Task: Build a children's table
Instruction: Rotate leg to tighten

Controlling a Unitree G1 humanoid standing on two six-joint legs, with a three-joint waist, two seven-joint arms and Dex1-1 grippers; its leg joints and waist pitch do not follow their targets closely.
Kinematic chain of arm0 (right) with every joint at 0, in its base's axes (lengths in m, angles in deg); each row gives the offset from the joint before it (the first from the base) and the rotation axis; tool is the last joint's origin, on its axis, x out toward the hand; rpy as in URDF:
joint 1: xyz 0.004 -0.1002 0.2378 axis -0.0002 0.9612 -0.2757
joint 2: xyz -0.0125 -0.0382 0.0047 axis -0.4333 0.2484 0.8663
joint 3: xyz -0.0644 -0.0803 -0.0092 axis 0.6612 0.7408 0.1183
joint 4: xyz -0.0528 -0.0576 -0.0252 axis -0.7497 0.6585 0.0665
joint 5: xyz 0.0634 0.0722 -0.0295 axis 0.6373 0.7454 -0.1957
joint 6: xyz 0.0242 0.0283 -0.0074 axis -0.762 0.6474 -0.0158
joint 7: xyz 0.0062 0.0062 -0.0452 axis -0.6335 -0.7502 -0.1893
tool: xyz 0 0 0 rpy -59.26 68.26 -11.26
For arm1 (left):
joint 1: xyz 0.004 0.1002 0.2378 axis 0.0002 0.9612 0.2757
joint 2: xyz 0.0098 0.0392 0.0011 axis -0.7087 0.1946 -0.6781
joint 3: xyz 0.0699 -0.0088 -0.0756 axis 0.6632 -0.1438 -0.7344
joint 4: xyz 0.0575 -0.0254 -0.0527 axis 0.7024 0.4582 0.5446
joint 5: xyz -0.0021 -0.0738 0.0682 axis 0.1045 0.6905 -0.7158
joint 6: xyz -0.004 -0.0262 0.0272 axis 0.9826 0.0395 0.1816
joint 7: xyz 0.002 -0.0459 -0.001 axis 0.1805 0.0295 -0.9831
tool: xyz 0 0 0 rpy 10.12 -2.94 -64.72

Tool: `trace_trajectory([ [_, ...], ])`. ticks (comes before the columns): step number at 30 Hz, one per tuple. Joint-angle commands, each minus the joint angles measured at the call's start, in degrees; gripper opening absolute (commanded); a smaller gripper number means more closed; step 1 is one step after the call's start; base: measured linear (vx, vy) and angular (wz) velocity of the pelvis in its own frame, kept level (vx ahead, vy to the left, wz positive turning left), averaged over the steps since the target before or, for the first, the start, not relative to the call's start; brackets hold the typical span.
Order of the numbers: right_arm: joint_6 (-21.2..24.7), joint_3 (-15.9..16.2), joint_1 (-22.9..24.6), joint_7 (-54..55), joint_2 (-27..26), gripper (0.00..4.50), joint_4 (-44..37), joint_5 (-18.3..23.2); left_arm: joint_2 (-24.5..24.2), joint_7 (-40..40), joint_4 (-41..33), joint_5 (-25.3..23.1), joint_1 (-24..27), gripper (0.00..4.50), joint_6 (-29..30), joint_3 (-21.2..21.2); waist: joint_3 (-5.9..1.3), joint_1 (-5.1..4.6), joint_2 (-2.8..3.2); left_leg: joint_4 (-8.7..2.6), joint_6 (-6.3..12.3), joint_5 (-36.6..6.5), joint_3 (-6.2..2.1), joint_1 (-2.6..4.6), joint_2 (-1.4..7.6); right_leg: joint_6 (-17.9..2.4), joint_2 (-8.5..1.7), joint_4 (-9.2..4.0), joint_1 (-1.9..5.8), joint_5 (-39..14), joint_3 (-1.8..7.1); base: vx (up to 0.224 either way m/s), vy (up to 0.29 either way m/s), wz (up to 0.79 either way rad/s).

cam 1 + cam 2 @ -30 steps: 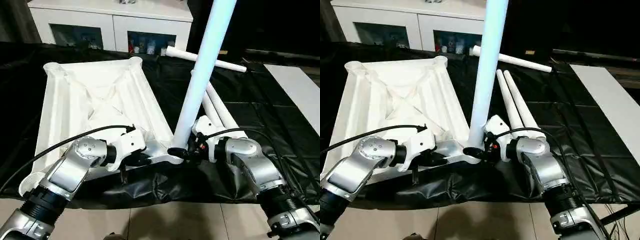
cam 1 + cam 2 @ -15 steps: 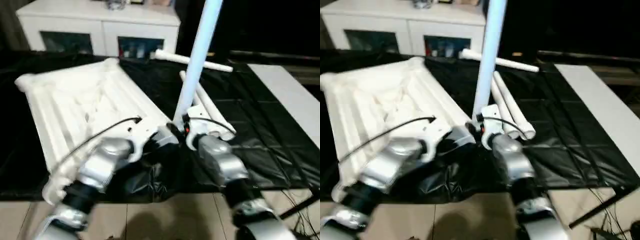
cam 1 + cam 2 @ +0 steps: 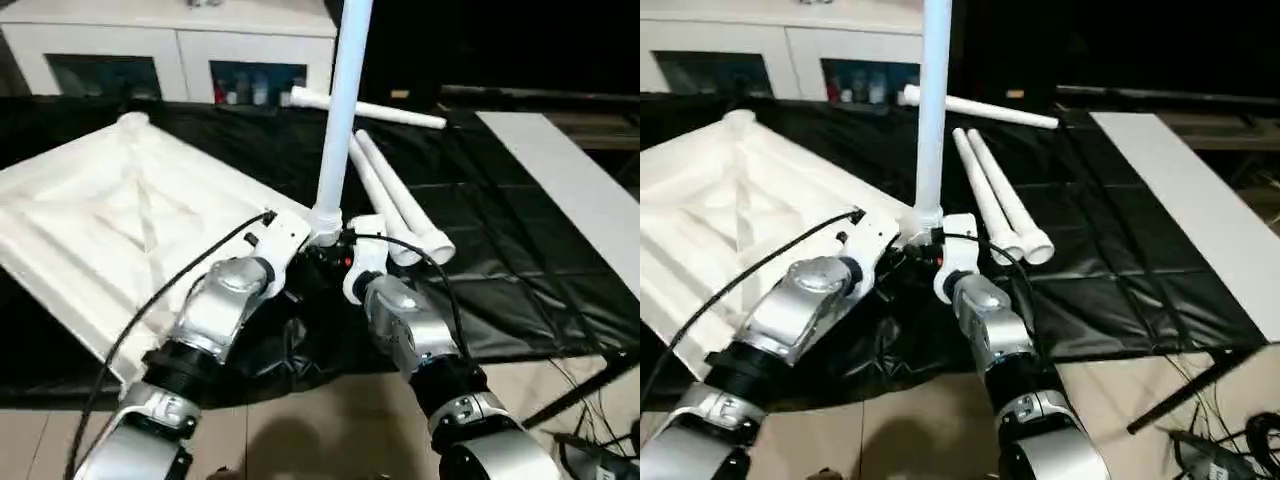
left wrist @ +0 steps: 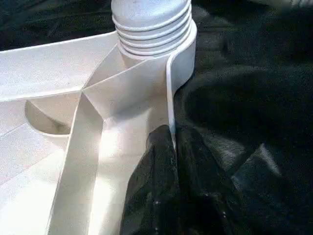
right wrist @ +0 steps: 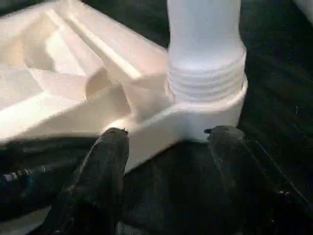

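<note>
We see the tabletop (image 3: 110,240) lying underside up on the black sheet (image 3: 520,260), long axis running diagonally away from the white cabinet (image 3: 170,45). One leg (image 3: 340,120) stands upright in its near corner socket (image 5: 205,105). Left fingers (image 4: 161,196) together against the rim there; right fingers (image 5: 102,166) apart, straddling the socket. Three loose legs (image 3: 400,205) lie beyond it.

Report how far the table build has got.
Done: one leg stands upright in a corner socket of the upturned tabletop, threads still showing. In hand: the right pincer straddles that corner, open; the left pincer sits at the rim. Left: three legs lie on the black sheet.
</note>
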Motion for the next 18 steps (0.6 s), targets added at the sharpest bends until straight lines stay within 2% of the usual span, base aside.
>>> trace_trajectory([
  [1, -1.06, 0.42, 0.63, -0.65, 0.37, 3.3, -2.75, -0.51, -1.01, 1.16, -1.88, -0.47, 0.13, 0.0, -3.04, 0.44, -3.89, 0.23, 0.63, -4.63, 0.24, -15.17, 0.94, -0.14, 0.61, -6.14, -3.47, -5.18, 2.91, -21.13, 3.57, 0.0, 0.0, 0.0],
  [2, -1.16, 1.37, 0.99, -0.91, 2.04, 3.59, -4.12, -1.11, -1.55, 1.77, -2.11, -0.37, 0.45, 0.0, -3.24, 0.47, -3.9, 0.43, 0.61, -4.7, 0.2, -13.91, 0.96, -0.11, 0.65, -6.25, -3.36, -4.91, 3.17, -19.8, 3.58, 0.0, 0.0, 0.0],
  [4, -0.89, 2.91, 2.11, -4.38, 5.35, 3.67, -7.58, -1.74, -2.85, 4.06, -3.11, 0.04, 1.28, 0.0, -3.75, 0.94, -4.05, 0.56, 0.73, -4.64, 0.4, -12.43, 1.21, -0.07, 0.66, -6.64, -3.3, -4.68, 3.16, -17.75, 3.84, 0.0, 0.0, 0.0],
  [5, -0.51, 3.5, 2.73, -6.62, 6.99, 3.71, -9.45, -1.93, -3.6, 5.27, -3.59, 0.19, 1.63, 0.0, -3.97, 1.19, -4.11, 0.88, 0.68, -4.58, 0.66, -10.61, 1.34, 0.0, 0.76, -7.43, -3.12, -4.19, 3.3, -14.03, 4.08, 0.0, 0.0, 0.0],
  [6, 0.73, 4.98, 3.99, -12.4, 10.14, 3.85, -12.88, -1.96, -5.35, 8.67, -4.57, 0.73, 2.3, 0.0, -5.33, 2.09, -4.06, 0.81, 0.61, -4.63, 0.75, -10.17, 1.4, -0.18, 0.73, -7.62, -3.02, -4.01, 3.34, -13.3, 4.18, 0.0, 0.0, 0.0],
  [7, 0.84, 5.13, 4.08, -12.86, 10.41, 3.85, -13.14, -1.98, -5.47, 8.91, -4.66, 0.78, 2.36, 0.0, -5.37, 2.14, -3.96, 0.93, 0.5, -4.71, 1.03, -10.24, 1.47, -0.28, 0.59, -7.49, -2.91, -4.14, 3.54, -13.64, 4.15, 0.0, 0.0, 0.0],
  [8, 1.75, 6.68, 5.05, -17.38, 13.18, 3.99, -15.5, -2.15, -6.81, 11.37, -5.53, 1.12, 2.89, 0.0, -6.23, 2.8, -4.14, 1.18, 0.54, -4.6, 1.25, -9.93, 1.6, -0.16, 0.7, -7.42, -3.0, -3.9, 3.61, -13.01, 4.36, 0.0, 0.0, 0.0],
  [9, 2.88, 8.99, 6.51, -24.23, 17.52, 4.08, -18.59, -2.4, -9.15, 15.95, -7.16, 1.73, 3.87, 0.0, -8.11, 4.18, -4.13, 1.31, 0.89, -4.53, 1.63, -9.98, 1.73, 0.1, 0.76, -7.82, -2.82, -3.99, 3.46, -11.8, 4.46, 0.0, 0.0, 0.0],
  [10, 2.96, 9.25, 6.67, -24.97, 18.03, 4.08, -18.88, -2.45, -9.43, 16.45, -7.36, 1.8, 3.99, 0.0, -8.28, 4.33, -4.12, 1.39, 0.76, -4.49, 1.89, -9.96, 1.79, 0.09, 0.75, -8.01, -2.77, -3.88, 3.54, -11.15, 4.52, 0.0, 0.0, 0.0],
  [11, 3.43, 10.68, 7.52, -28.82, 20.87, 4.16, -20.48, -2.51, -11.09, 19.6, -8.58, 2.17, 4.73, 0.0, -9.9, 5.29, -4.17, 1.64, 0.81, -4.4, 2.38, -9.63, 2.03, 0.34, 0.84, -9.36, -2.79, -3.55, 3.33, -9.07, 4.73, 0.0, 0.0, 0.0],
  [12, 3.95, 10.92, 7.79, -30.44, 21.8, 4.26, -21.08, -1.86, -11.96, 22.15, -9.77, 3.11, 5.32, 0.0, -10.31, 5.79, -4.16, 1.79, 0.8, -4.37, 2.5, -9.88, 2.08, 0.46, 0.82, -9.81, -2.78, -3.57, 3.24, -8.88, 4.75, 0.0, 0.0, 0.0],
  [13, 4.64, 11.17, 8.16, -32.83, 23.21, 4.36, -21.92, -0.81, -13.57, 26.36, -12.0, 4.59, 6.36, 0.0, -10.48, 6.75, -4.15, 1.93, 1.05, -4.33, 2.48, -9.96, 2.18, 0.68, 0.81, -10.25, -2.82, -3.6, 3.16, -8.67, 4.81, 0.0, 0.0, 0.0],
  [14, 5.1, 11.38, 8.44, -34.43, 24.27, 4.44, -22.57, 0.03, -14.84, 29.46, -13.79, 5.62, 7.15, 0.0, -10.26, 7.47, -4.25, 1.89, 0.89, -4.32, 2.67, -9.78, 2.17, 0.57, 0.9, -11.1, -2.9, -3.25, 3.39, -7.44, 4.86, 0.0, 0.0, 0.0],
  [18, 4.88, 10.78, 8.19, -36.8, 25.95, 4.48, -22.03, 0.99, -17.74, 35.03, -18.01, 7.6, 8.74, 0.0, -10.0, 8.71, -4.04, 2.35, 1.13, -4.38, 2.06, -11.44, 2.61, 1.38, 1.07, -12.7, -2.61, -3.2, 2.69, -7.48, 4.98, 0.0, 0.0, 0.0],
])
